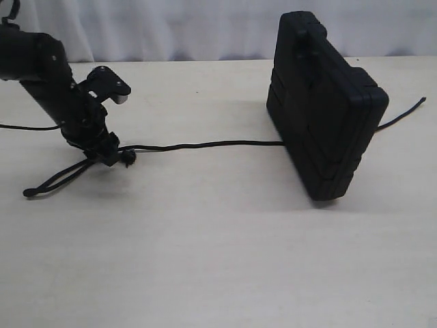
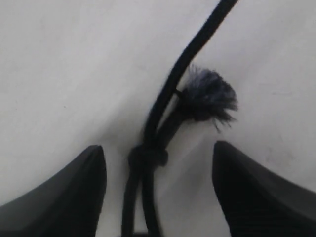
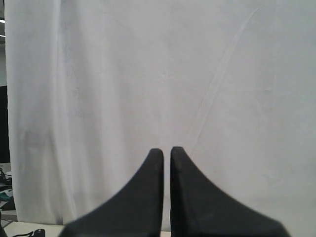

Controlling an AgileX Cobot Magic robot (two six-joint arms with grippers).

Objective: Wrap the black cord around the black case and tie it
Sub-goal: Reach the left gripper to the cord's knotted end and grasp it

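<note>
The black case stands upright on its edge at the right of the table. The black cord lies flat, running from a loop at the left, past a knot, up to the case's base; its far end shows behind the case. My left gripper is down at the knot. In the left wrist view it is open, fingers either side of the knot and loop strands, not touching them. A frayed tail sticks out past the knot. My right gripper is shut on nothing, facing the curtain; the exterior view does not show it.
The pale table stretches wide in front of the cord and case. A white curtain hangs behind the table. A thin smooth cable trails from the left arm to the left edge.
</note>
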